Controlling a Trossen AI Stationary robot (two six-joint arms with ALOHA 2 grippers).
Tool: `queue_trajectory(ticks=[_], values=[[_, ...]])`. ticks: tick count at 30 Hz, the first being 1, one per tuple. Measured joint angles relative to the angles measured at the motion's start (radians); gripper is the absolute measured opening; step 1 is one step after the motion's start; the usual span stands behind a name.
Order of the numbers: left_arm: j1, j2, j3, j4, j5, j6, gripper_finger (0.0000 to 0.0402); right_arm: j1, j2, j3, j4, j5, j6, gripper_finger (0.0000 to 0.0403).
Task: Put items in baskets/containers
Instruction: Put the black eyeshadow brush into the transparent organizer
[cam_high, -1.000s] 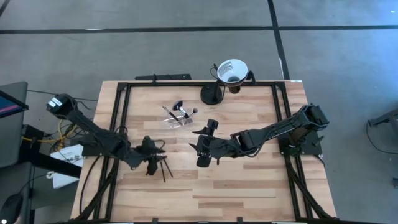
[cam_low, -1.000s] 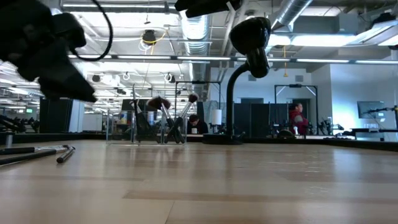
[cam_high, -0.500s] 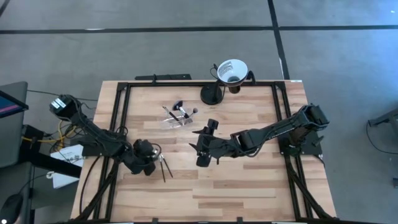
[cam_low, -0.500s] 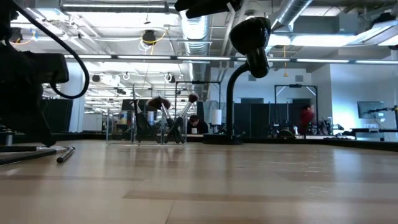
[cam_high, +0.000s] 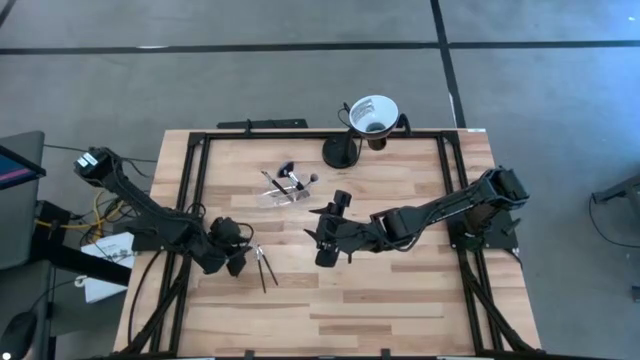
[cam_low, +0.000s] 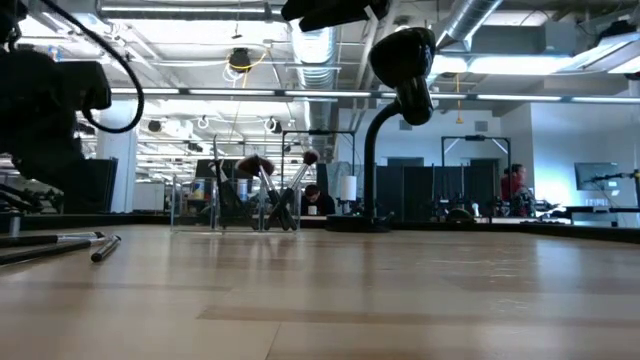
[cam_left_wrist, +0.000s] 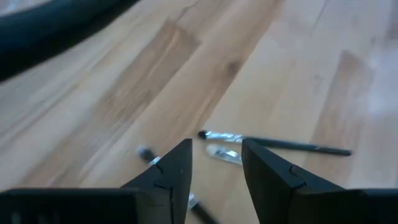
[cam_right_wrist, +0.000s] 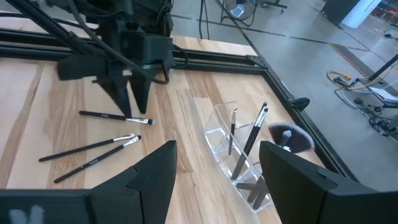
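Note:
Three thin dark-handled brushes (cam_high: 262, 266) lie flat on the wood near the table's left side, also visible as brushes (cam_right_wrist: 99, 149) in the right wrist view. My left gripper (cam_high: 238, 256) hangs open just left of them, fingers pointing down; in its own view the left gripper (cam_left_wrist: 216, 144) stands above brush tips (cam_left_wrist: 222, 154). The clear holder (cam_high: 284, 192) stands farther back; brushes, one with a fluffy head (cam_right_wrist: 290, 134), lean in the holder (cam_right_wrist: 231, 163). My right gripper (cam_high: 324, 246) waits open at mid-table, facing left.
A desk lamp on a black base (cam_high: 340, 152) stands at the far edge. Black frame rails (cam_high: 196, 190) border the table. Bare wood stretches along the near half. People move in the room behind (cam_low: 513, 185).
My left gripper has drawn back from above the loose brushes toward the table's left edge, dipping low and then rising a little. The brushes that it covered now lie in plain sight on the wood. My right arm has kept still.

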Motion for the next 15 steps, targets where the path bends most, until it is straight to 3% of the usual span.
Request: queue_trajectory(ticks=[6,15], values=[[0.000,-0.030,0.000,-0.229,0.051,-0.130,0.0127,0.000,0.000,0.000,0.000,-0.031,0.000,0.0221],[0.000,0.053,0.000,-0.113,0.040,-0.160,0.0118,-0.005,0.000,0.000,0.000,-0.050,0.000,0.0221]])
